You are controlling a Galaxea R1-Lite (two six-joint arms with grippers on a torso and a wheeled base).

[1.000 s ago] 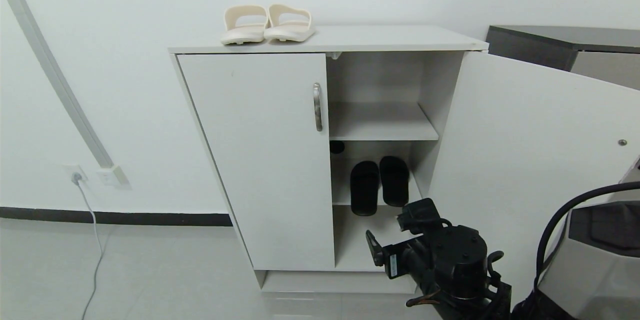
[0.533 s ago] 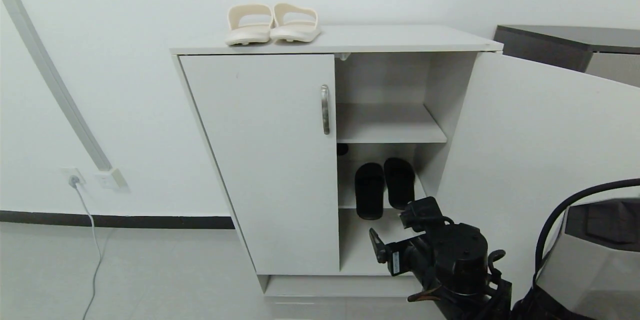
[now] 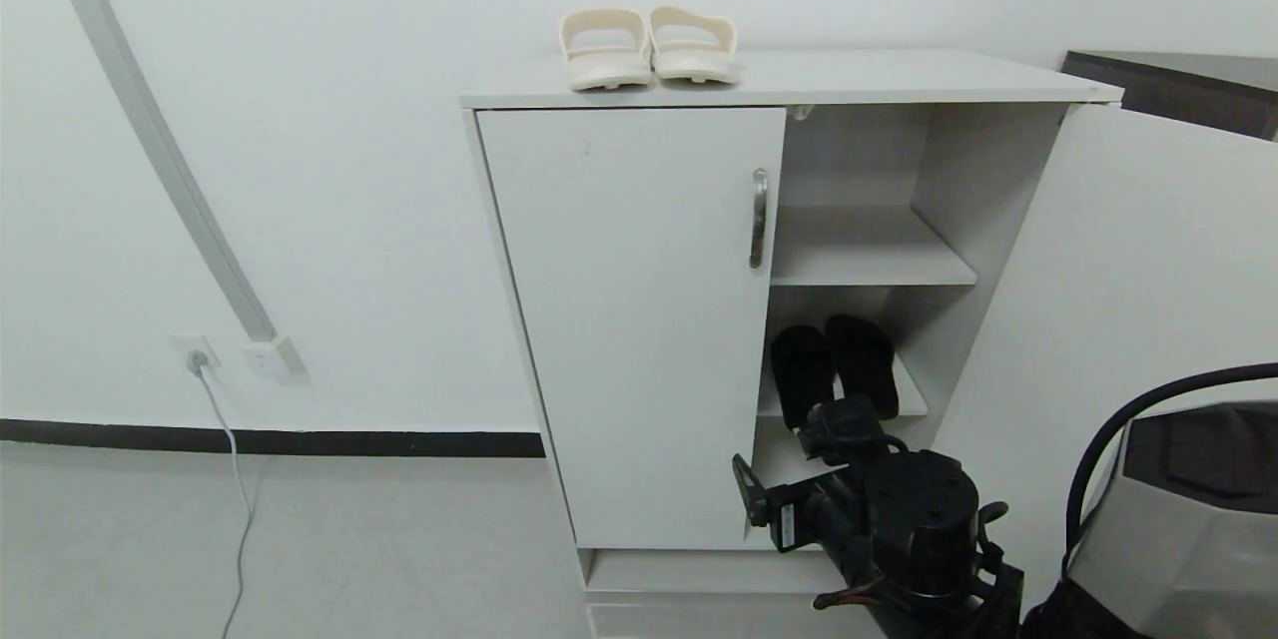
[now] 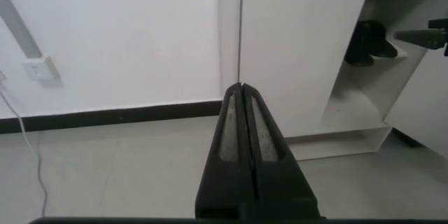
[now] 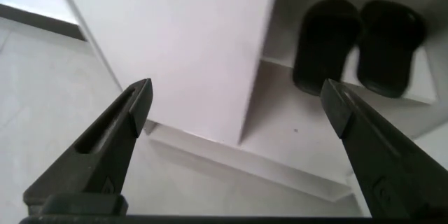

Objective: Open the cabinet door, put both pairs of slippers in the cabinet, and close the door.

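Cabinet (image 3: 899, 75): white, two doors, stands on the floor (image 3: 300, 539) against the wall.
L door (image 3: 629, 319): shut, w/ a metal handle (image 3: 759, 218) upright at its inner edge.
R door (image 3: 1128, 300): swung wide open to the robot's right, so the right half of the inside is in plain sight.
Black slippers (image 3: 834, 369): already inside, a pair side by side on the lower shelf of the open half, just under the upper shelf (image 3: 869, 250).
Cream slippers (image 3: 651, 50): not in yet. They sit as a pair side by side on the cabinet top, over the shut door and close to the front edge.
R gripper (image 5: 236, 87): low in front of the open compartment, near the foot of the shut door's inner edge, w/ the black pair just beyond and above it. Jaws spread wide, gripping nothing.
L gripper (image 4: 241, 94): low over the floor, off to the left of the cabinet front and aimed at the cabinet's left corner. Jaws pressed together, nothing pinched.
Wall, left of the cabinet: a socket (image 3: 195, 356) w/ a cable (image 3: 235, 479) trailing down to the floor, and a grey conduit (image 3: 150, 130) slanting up from beside it.
Far right: a dark grey unit (image 3: 1178, 80) behind the open door.
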